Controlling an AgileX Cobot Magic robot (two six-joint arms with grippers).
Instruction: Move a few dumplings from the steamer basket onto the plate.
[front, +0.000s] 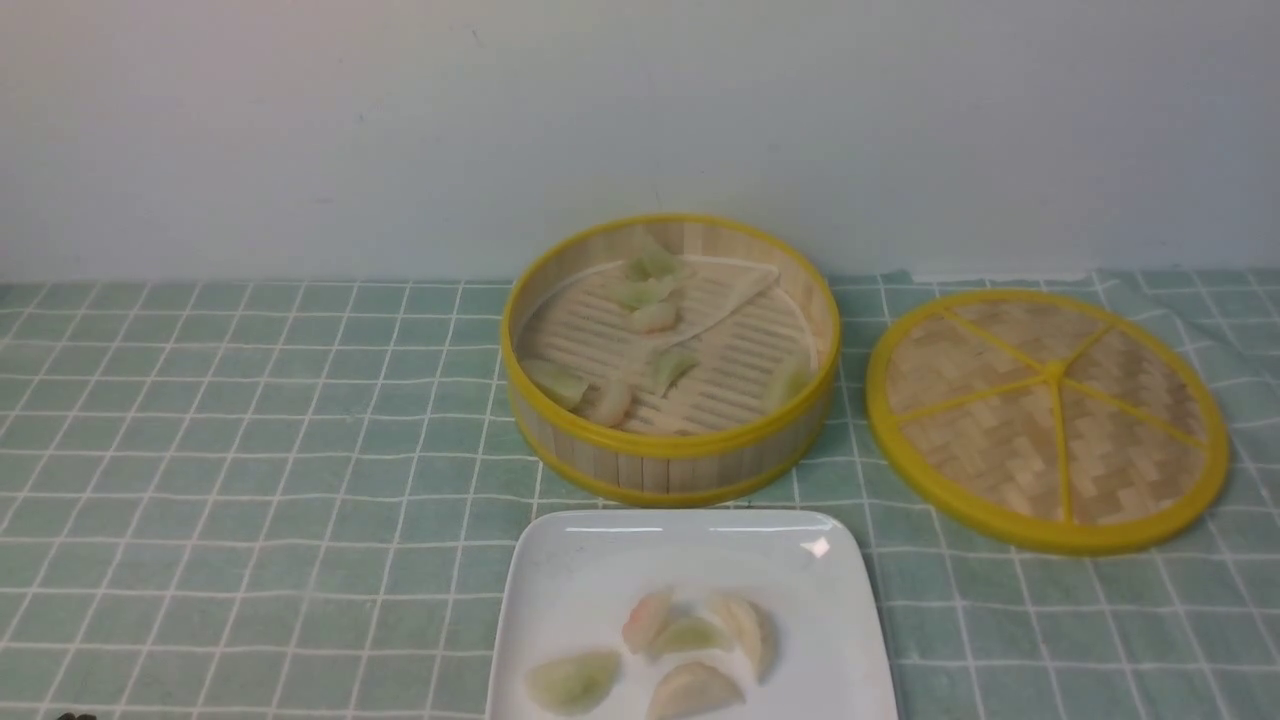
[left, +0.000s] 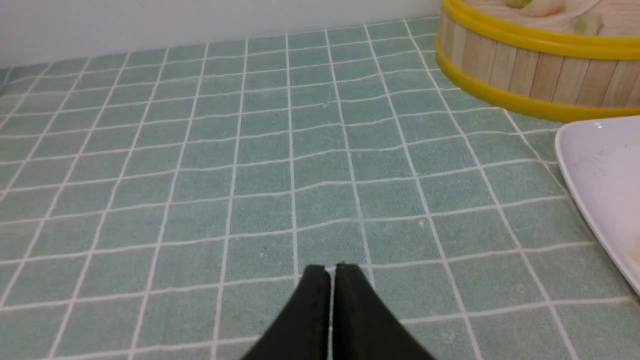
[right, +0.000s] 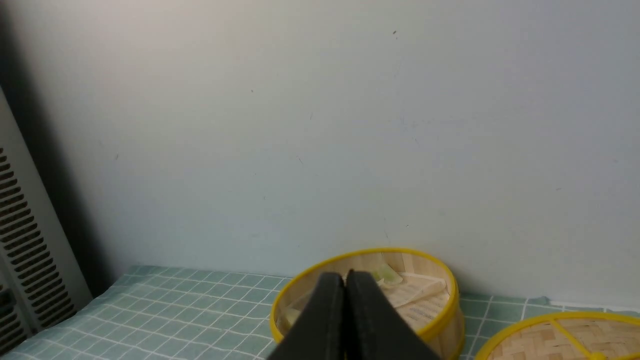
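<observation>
Jaws pinched together both sides; lid (front: 1047, 420) right of steamer basket (front: 670, 450).

Round bamboo steamer basket (front: 670, 440), yellow-rimmed, upright behind white square plate (front: 560, 600). Several pale green and pinkish dumplings (front: 655, 317) scattered on its slatted floor; five more (front: 690, 635) clustered on plate's near half.

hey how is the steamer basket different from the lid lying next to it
The basket has tall slatted walls and holds dumplings; the lid is a flat woven disc that holds nothing. The basket's floor is straight slats; the lid has yellow spokes meeting at its middle. Both are round bamboo with yellow rims, resting on the checked cloth.
</observation>
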